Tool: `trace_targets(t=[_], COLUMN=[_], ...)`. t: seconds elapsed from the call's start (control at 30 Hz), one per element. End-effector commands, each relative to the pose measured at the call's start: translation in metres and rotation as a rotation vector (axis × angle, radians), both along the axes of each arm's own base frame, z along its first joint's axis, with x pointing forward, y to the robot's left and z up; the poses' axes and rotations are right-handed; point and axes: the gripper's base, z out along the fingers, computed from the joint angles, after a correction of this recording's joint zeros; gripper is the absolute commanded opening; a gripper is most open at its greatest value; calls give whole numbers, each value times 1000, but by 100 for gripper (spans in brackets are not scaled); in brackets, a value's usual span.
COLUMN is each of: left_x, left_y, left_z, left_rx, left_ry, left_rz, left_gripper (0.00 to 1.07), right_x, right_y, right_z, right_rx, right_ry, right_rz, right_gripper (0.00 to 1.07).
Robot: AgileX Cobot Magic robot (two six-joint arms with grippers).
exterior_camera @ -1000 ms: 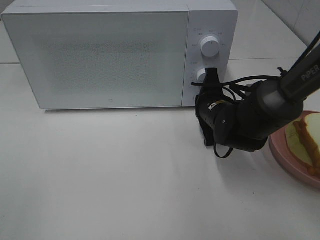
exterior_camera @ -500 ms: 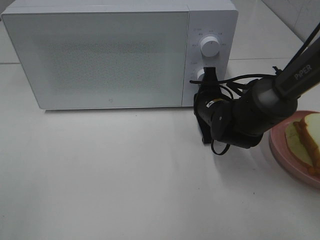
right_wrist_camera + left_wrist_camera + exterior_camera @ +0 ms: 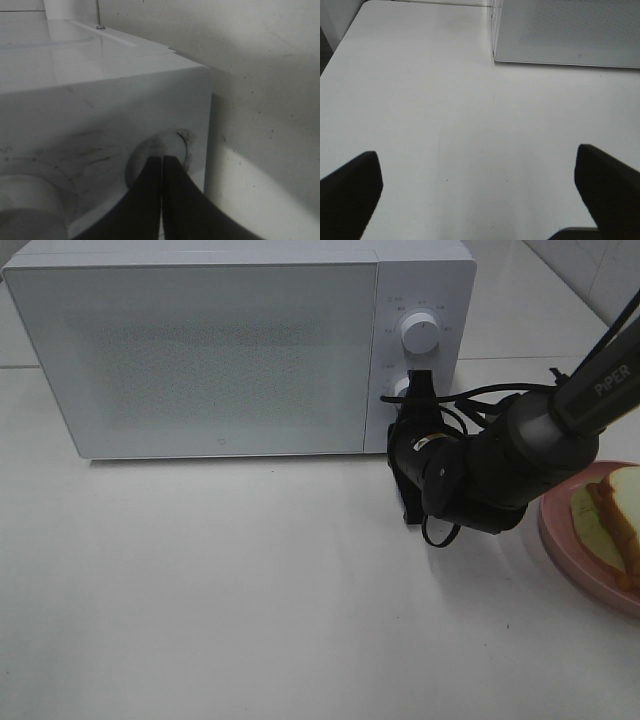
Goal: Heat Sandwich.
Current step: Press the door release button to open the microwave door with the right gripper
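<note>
Both right gripper (image 3: 161, 160) tips pinched together on microwave (image 3: 200, 350) lower round control (image 3: 160, 144): push square, dead centre. Left gripper (image 3: 479, 176) splayed, empty. Sandwich (image 3: 612, 520) sits outside on pink plate (image 3: 553, 532).

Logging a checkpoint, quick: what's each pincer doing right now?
Left pincer: open, holding nothing, above the table.
Right pincer: closed, holding nothing, tips at the lower knob.

Your white microwave (image 3: 200, 350) stands with its door shut on the white table (image 3: 250, 590). The upper knob (image 3: 419, 333) is on its right panel, and a pink plate (image 3: 560, 555) lies right of it.
</note>
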Motion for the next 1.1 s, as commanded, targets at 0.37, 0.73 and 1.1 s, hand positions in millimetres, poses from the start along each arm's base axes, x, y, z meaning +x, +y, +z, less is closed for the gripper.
trace_targets(t=[0.37, 0.73, 1.1], left_x=[0, 0, 0], left_y=[-1, -1, -1], left_z=[0, 0, 0], left_rx=[-10, -10, -10], left_ry=[-7, -7, -7], left_rz=[3, 3, 3], left_gripper=[97, 97, 97], right_x=[7, 20, 49], right_y=[-8, -8, -16], right_z=[13, 17, 32], right_rx=[-6, 13, -12], right_ry=[-116, -166, -270], right_rz=[-79, -117, -166], right_gripper=[0, 0, 0])
